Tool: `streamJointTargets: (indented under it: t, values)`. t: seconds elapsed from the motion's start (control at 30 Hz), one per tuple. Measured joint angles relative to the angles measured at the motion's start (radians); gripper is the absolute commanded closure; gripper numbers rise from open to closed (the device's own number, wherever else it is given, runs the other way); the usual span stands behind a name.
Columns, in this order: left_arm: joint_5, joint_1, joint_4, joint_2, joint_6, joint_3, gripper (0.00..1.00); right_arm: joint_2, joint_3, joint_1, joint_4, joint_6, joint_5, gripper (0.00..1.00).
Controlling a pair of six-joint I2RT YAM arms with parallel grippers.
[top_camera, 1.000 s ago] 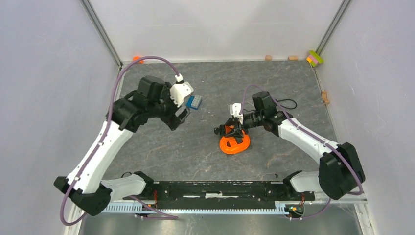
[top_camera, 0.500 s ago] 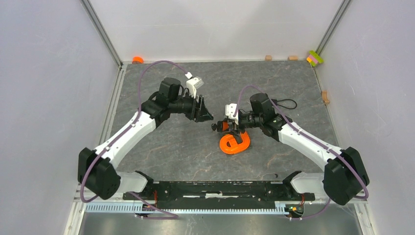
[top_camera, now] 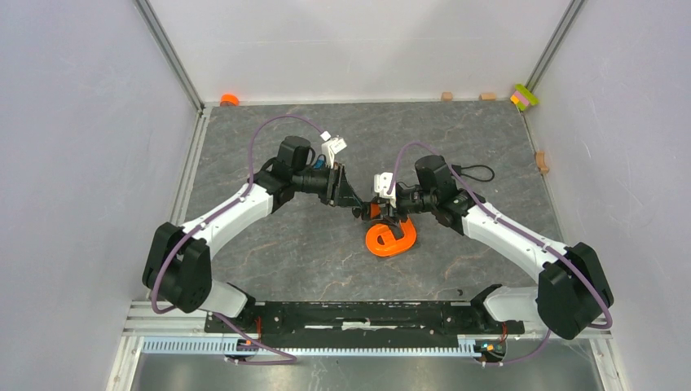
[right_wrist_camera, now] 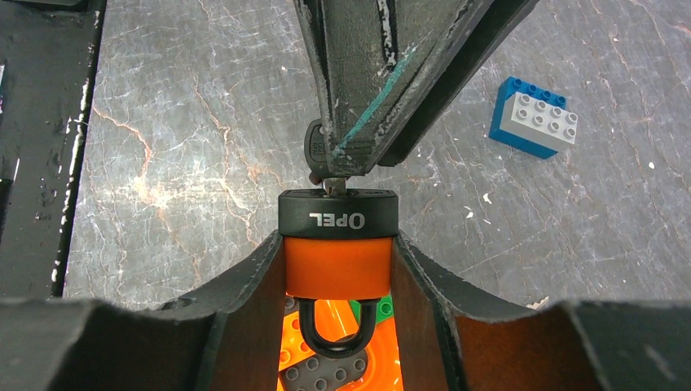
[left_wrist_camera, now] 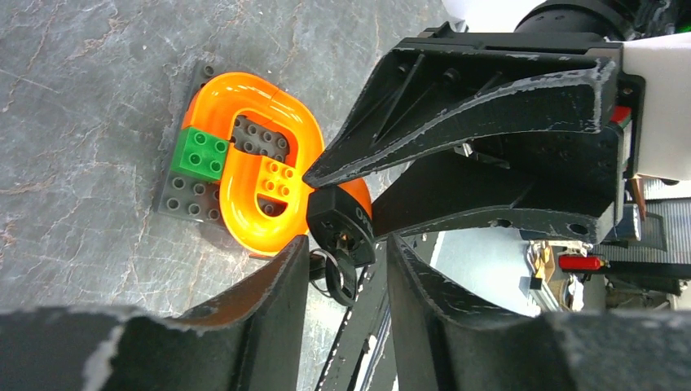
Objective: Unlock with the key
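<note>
- Right claw [top_camera: 379, 212]: closed on the orange body of the padlock [right_wrist_camera: 337, 265], one finger on each side; the black end marked "OPEL" faces the left claw [top_camera: 349, 200]
- Left claw: fingers still apart, closing around the black head of the key [right_wrist_camera: 313, 148]
- Key: between the two claws near the desk [top_camera: 310, 244] centre, its blade meeting the padlock's black end
- Orange ring-shaped piece [top_camera: 393, 239]: lies on a grey studded plate [left_wrist_camera: 183, 199], beneath the padlock's shackle
- Blue-and-grey brick [right_wrist_camera: 534, 120]: on the desk, well apart from the padlock
</note>
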Motion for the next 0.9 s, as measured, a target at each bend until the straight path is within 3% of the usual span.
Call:
streamJointTargets:
  t: [0.57,0.9]
  values:
    - [0.031,0.004,-0.006,-0.001,0.0,-0.025,0.63,0.0,0.0,0.0,0.0,-0.007,0.013,1.0]
    - [-0.004,0.009,-0.056,-0.023,0.019,-0.026,0.74,0.0,-0.004,0.0,-0.001,-0.008,0.015,1.0]
